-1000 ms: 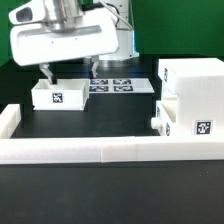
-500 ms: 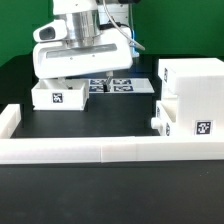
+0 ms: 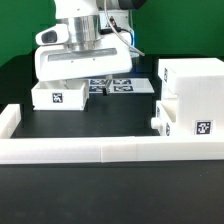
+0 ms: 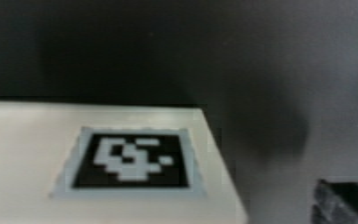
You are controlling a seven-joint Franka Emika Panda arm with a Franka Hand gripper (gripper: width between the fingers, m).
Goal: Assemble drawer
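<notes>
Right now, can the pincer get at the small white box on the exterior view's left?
Probably yes: the pincer is down just beside the small box, with nothing seen between them. A fingertip shows beside the box, and the pincer is still mostly open.

Looking on in the exterior view from low in front of the black table (image 3: pixel 100 125), just over the white rail (image 3: pixel 90 150), facing the arm (image 3: pixel 80 60) at middling range. Peering down in the wrist view from very near onto the small white box (image 4: pixel 34 140) and its tag (image 4: pixel 135 160), blurring both. Sharing, seemingly, only that small white box (image 3: pixel 57 96), sitting under the arm at the exterior view's left.
</notes>
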